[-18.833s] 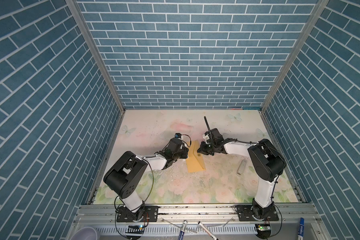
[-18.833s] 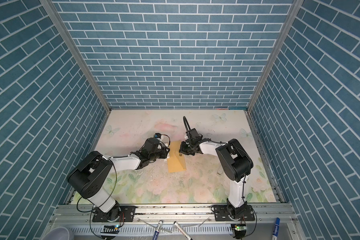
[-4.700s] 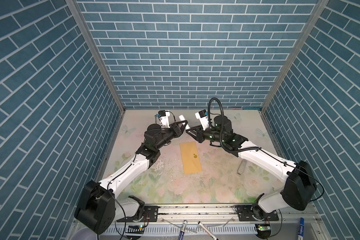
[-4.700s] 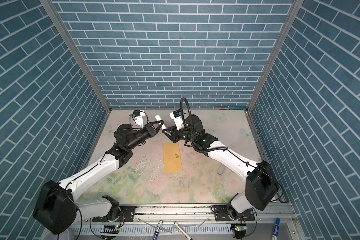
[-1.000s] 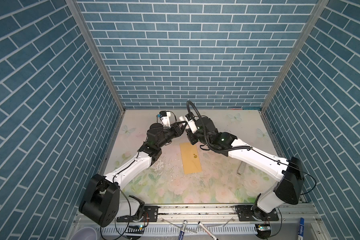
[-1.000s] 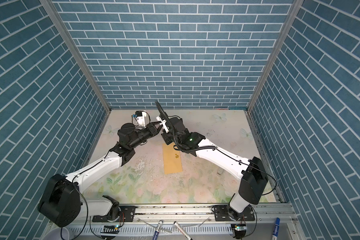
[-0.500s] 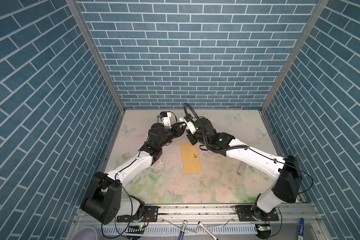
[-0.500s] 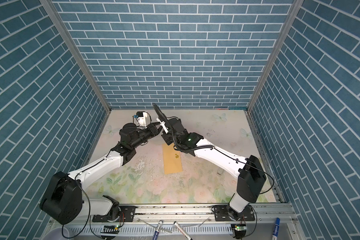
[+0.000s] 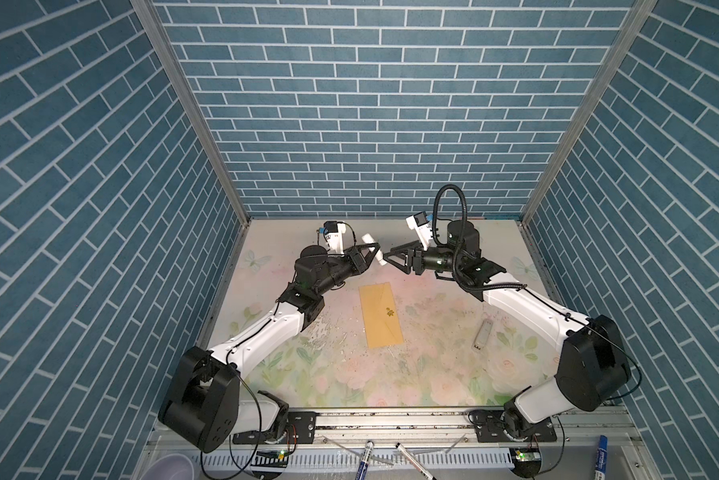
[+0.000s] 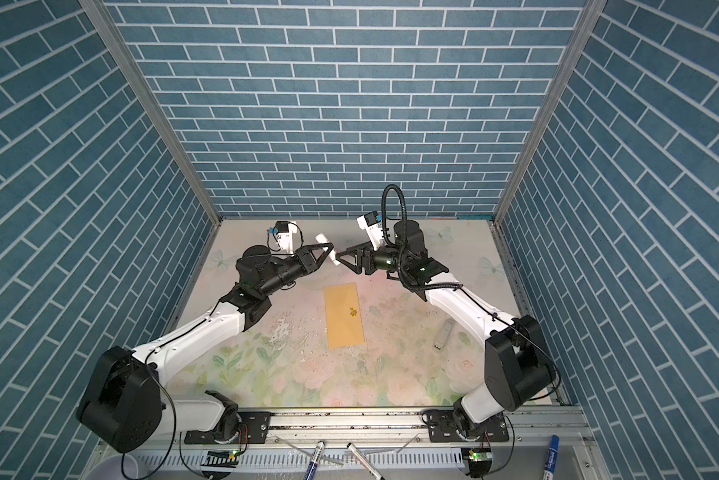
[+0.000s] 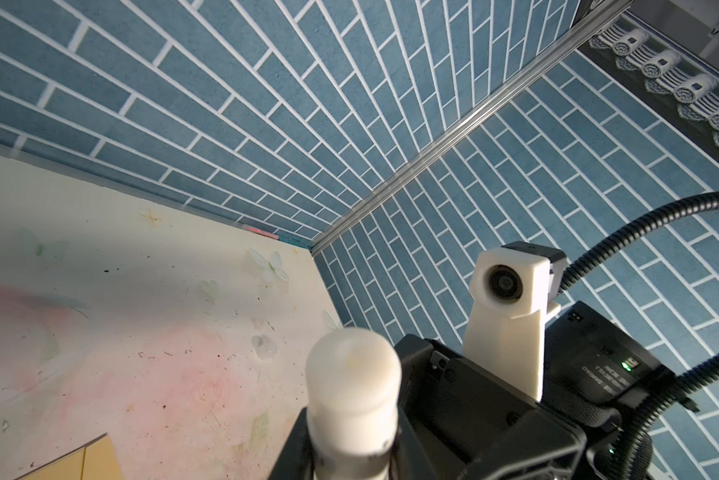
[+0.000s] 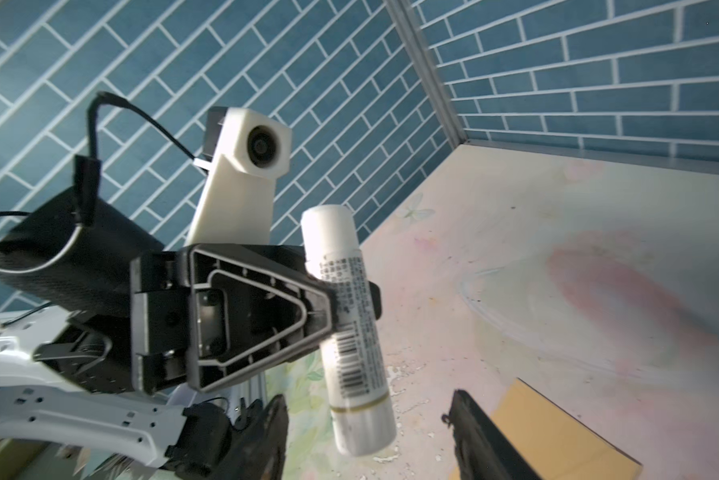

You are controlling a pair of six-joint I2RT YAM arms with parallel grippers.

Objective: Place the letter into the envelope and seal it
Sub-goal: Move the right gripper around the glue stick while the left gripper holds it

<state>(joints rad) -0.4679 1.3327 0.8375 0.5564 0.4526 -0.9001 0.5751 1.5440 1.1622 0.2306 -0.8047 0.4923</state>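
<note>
- The envelope (image 9: pixel 380 315) (image 10: pixel 344 314) lies flat on the floral tabletop (image 9: pixel 432 361), about in the middle. Its long side runs from far to near, and its flap is folded down.
- A small dark-gold emblem (image 9: pixel 389 311) shows on the upper face of the envelope.
- The left gripper (image 9: pixel 375 252) (image 10: pixel 329 248) is raised above the tabletop, beyond the far end of the envelope. Its fingers are clenched around the middle of a white glue stick (image 9: pixel 368 239) (image 12: pixel 349 316).
- In the right wrist view the glue stick is tilted, and its barcode label faces the camera.
- The right gripper (image 9: pixel 389 258) (image 10: pixel 341 258) faces the left one, just beside it. Its fingers (image 12: pixel 478 440) are released and stand wide apart.
- The lower end of the glue stick is between these fingers, with a gap on each side.
- A small pale elongated object (image 9: pixel 483 333) lies on the right of the tabletop, well apart from the envelope.
</note>
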